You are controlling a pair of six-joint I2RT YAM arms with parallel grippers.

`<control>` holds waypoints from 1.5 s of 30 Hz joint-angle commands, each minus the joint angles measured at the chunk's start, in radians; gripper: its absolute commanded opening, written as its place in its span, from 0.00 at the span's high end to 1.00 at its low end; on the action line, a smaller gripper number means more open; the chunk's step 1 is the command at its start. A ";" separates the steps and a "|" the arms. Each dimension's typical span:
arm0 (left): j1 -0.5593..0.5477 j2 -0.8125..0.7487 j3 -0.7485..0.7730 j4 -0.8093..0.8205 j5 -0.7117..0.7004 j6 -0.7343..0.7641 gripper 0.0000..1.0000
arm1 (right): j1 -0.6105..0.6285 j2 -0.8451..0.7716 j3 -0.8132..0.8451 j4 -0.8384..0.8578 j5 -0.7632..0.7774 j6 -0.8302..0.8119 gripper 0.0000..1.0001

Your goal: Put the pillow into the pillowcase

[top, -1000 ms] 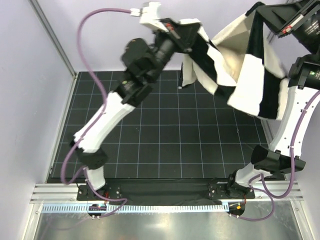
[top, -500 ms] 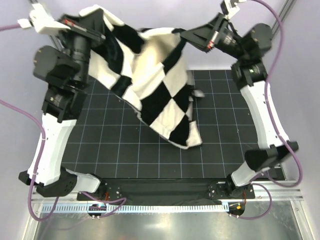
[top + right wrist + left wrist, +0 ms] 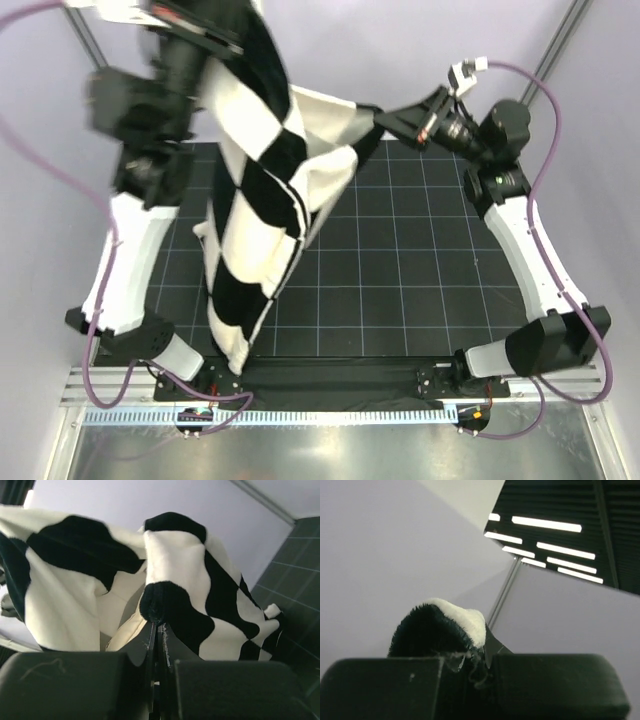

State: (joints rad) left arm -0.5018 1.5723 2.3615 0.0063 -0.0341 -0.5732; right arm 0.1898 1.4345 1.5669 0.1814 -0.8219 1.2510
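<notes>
The black-and-white checked pillowcase (image 3: 262,190) hangs in the air between both grippers, its lower end reaching down to the front left of the mat. My left gripper (image 3: 215,38) is raised high at the top left and shut on one edge of it; a plush tuft (image 3: 442,627) sticks out between the left gripper's fingers (image 3: 485,652). My right gripper (image 3: 385,122) is shut on another edge (image 3: 160,600), its jaws pressed together (image 3: 157,627). Smooth cream cloth, the pillowcase's own underside, shows inside the folds. The bear mark is hidden.
A black gridded mat (image 3: 420,270) covers the table. Lilac walls (image 3: 40,200) and metal posts (image 3: 560,45) stand close on the left, back and right. An aluminium rail (image 3: 330,410) runs along the front edge by the arm bases.
The left arm has swung higher and the pillowcase has swung left, now hanging long toward the front left. The right gripper has dropped lower and further left, still gripping.
</notes>
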 commanded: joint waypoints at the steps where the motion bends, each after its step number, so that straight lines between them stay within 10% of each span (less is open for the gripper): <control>1: -0.043 0.092 -0.266 0.131 0.123 -0.085 1.00 | -0.073 -0.118 -0.210 0.077 0.038 -0.131 0.91; 7: -0.312 0.172 -0.482 0.285 -0.004 0.108 1.00 | -0.318 -0.223 -0.448 0.129 -0.049 -0.128 0.90; 12: -0.469 0.301 -0.458 0.333 -0.029 0.111 0.99 | -0.476 -0.287 -0.397 -0.141 0.002 -0.327 0.26; 15: -0.535 0.367 -0.458 0.366 -0.062 0.136 0.95 | -0.516 -0.345 -0.352 -0.344 0.150 -0.465 0.19; 25: -0.558 0.338 -0.453 0.154 -0.124 0.145 0.01 | -0.533 -0.447 -0.307 -0.485 0.342 -0.568 0.14; 36: -0.500 0.192 -0.493 -0.198 -0.150 0.167 0.00 | -0.530 -0.466 -0.484 -0.386 0.158 -0.561 0.13; 45: -0.488 0.330 -0.476 0.044 -0.029 0.052 0.11 | -0.527 -0.592 -0.548 -0.493 0.380 -0.660 0.13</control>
State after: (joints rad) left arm -0.9802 1.8206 1.8614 -0.0917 -0.1436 -0.4530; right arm -0.3374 0.9119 0.9741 -0.3134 -0.5510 0.6498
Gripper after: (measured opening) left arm 0.902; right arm 0.870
